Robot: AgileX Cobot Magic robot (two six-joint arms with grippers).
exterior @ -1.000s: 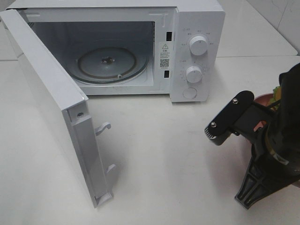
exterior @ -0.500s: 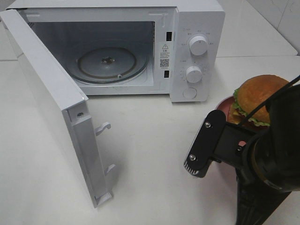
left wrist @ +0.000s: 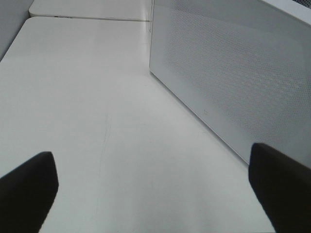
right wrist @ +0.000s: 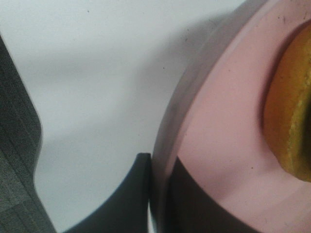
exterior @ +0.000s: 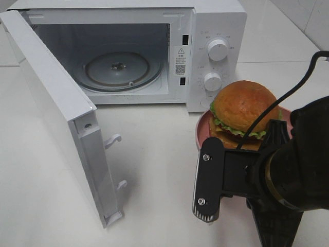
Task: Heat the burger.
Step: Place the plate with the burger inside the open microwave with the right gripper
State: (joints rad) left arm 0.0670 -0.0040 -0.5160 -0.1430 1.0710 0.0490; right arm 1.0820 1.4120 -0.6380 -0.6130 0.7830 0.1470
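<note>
so the burger [exterior: 241, 110] on its pink plate [exterior: 202, 129] just swung in from the side toward the open microwave [exterior: 216, 31]; it sits just beyond the right gripper [right wrist: 158, 194] jaws, which are pinched on the plate rim; looks like loading's underway, turntable [exterior: 121, 69] still bare; arm's reaching in low and level; left gripper [left wrist: 155, 189] is spread wide, nothing between its jaws

Bright, even light; soft shadows on the table [exterior: 164, 180]. Right wrist close-up blurred: pink plate [right wrist: 214, 126] soft-edged against the right fingers [right wrist: 129, 204]. Left fingers [left wrist: 26, 191] dark, unfocused.
</note>
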